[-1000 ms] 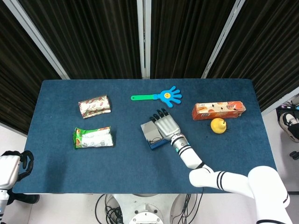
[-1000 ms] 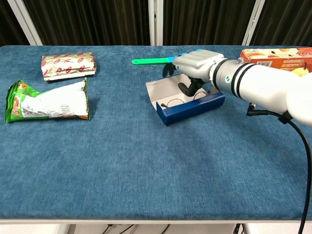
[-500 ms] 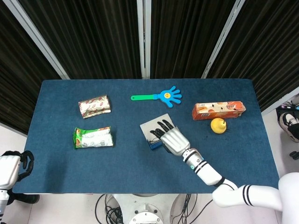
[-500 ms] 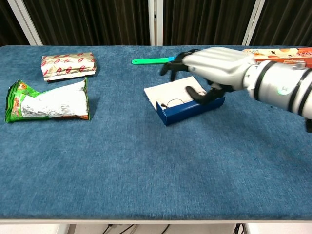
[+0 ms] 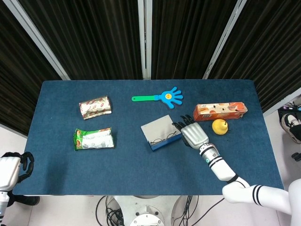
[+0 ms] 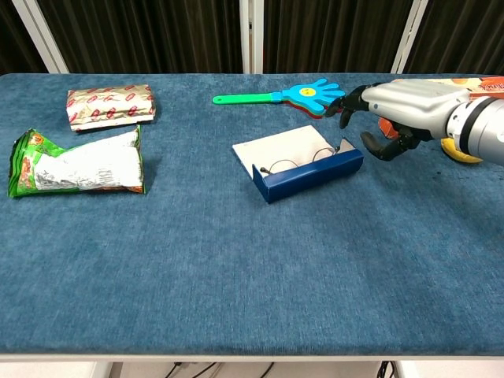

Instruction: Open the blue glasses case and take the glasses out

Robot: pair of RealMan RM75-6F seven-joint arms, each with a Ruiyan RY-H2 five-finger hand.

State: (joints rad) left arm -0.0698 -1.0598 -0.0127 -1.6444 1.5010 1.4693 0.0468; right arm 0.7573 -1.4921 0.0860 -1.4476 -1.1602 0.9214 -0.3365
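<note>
- Chest view: the right hand (image 6: 398,118) has pulled back off the blue glasses case (image 6: 303,163) and now hovers just to its right, fingers (image 6: 376,147) loosely curled and grasping nothing.
- A moment ago that hand was down inside the case; now the case is fully exposed, lid laid flat and pale lining showing.
- The glasses (image 6: 298,161) lie in the case against its blue front wall, so the case is open but the take-out is not done. I judge the hand needs another reach.
- Head view: the case (image 5: 161,133) sits mid-counter, slightly toward the right edge, with the right hand (image 5: 193,133) just beside it.
- The left hand (image 5: 13,169) hangs off the counter's near-left corner, holding nothing; whether its fingers are clenched or released, I cannot tell.
- Materials: the counter (image 6: 236,276) is covered in blue napped cloth; the case is a rigid, boxy shell; the glasses are thin dark wire with round rims, fiddly to pinch.
- Elsewhere: a glossy plastic hand clapper (image 6: 287,94), crinkly foil snack packs (image 6: 110,104), an orange carton (image 5: 220,111) and a smooth yellow fruit (image 5: 219,126).
</note>
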